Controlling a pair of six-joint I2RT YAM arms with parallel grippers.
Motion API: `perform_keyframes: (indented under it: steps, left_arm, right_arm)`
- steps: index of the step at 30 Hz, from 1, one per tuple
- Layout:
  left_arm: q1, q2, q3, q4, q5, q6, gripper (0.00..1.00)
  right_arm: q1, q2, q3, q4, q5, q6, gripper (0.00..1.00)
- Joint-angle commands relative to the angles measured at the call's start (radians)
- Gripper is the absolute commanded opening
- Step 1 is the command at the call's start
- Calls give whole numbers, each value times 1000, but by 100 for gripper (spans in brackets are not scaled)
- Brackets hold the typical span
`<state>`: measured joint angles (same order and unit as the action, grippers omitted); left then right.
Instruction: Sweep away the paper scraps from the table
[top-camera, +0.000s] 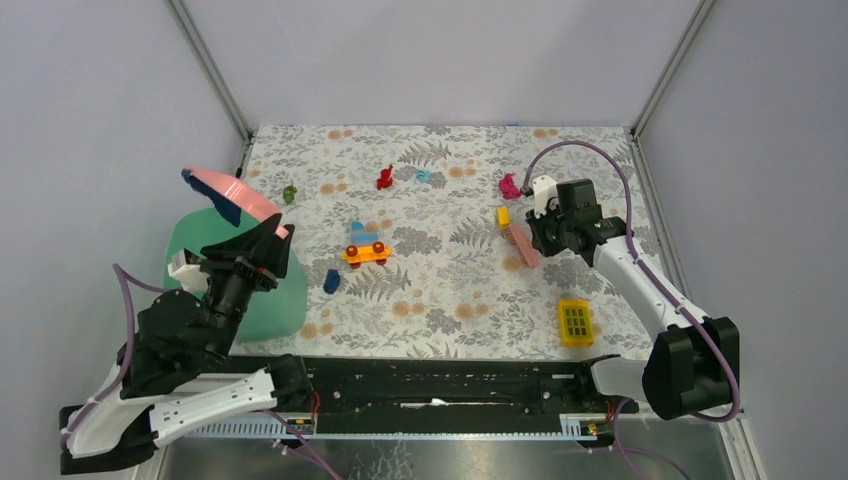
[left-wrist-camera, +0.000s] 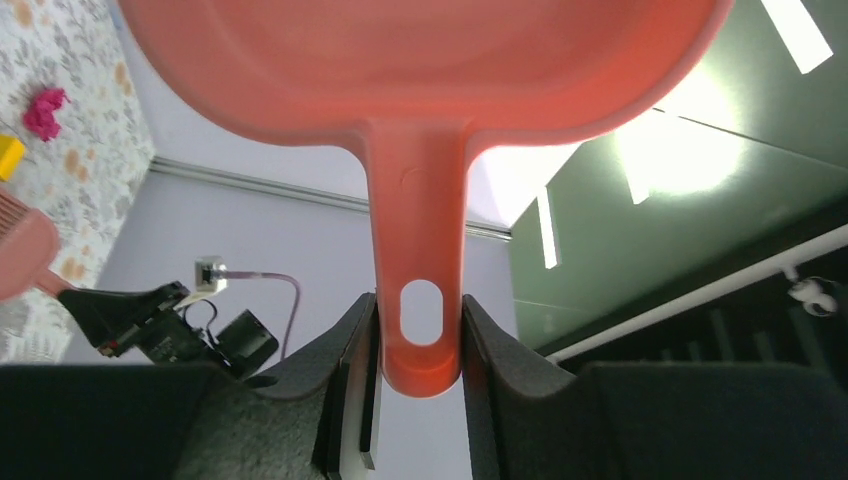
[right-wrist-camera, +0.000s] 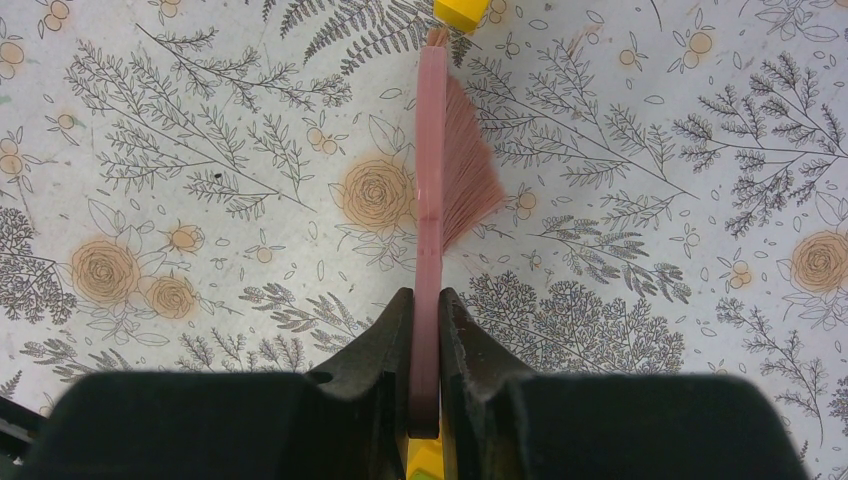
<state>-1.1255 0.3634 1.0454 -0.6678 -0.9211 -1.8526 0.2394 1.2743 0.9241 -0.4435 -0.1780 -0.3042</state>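
The table (top-camera: 440, 300) carries the paper scraps (top-camera: 384, 179) well apart on its surface: red and teal at the far middle, magenta to the right, green far left, navy nearer; a green bin (top-camera: 190, 260) sits at the left edge; above it the left tool (left-wrist-camera: 420, 330) is clamped on the handle of the raised pink dustpan (left-wrist-camera: 420, 60); the right tool (right-wrist-camera: 425, 310) pinches the pink brush (right-wrist-camera: 440, 180) by its handle, bristles low by a small yellow block (right-wrist-camera: 458, 10).
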Motion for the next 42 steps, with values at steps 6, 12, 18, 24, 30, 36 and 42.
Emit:
perform_keyframes:
  steps: [6, 12, 18, 24, 30, 36, 42]
  left_arm:
    - [7, -208, -320, 271, -16, -157, 0]
    - [7, -165, -219, 384, -51, 82, 0]
    - [9, -166, -134, 247, -69, 165, 0]
    - [8, 124, 87, 41, -20, 527, 0]
    - [9, 574, 289, -56, 138, 962, 0]
    - [9, 988, 584, -372, 321, 1255, 0]
    - [11, 1266, 638, -708, 516, 1334, 0]
  right_arm:
    - [-2, 16, -28, -84, -51, 3, 0]
    - [-2, 38, -20, -91, -63, 0, 0]
    - [-2, 32, -25, -89, -60, -3, 0]
    - [-2, 38, -18, -89, -58, 2, 0]
    - [-2, 5, -20, -79, -40, 12, 0]
    - [-2, -19, -18, -71, -12, 17, 0]
    - [-2, -90, -11, -62, 15, 17, 0]
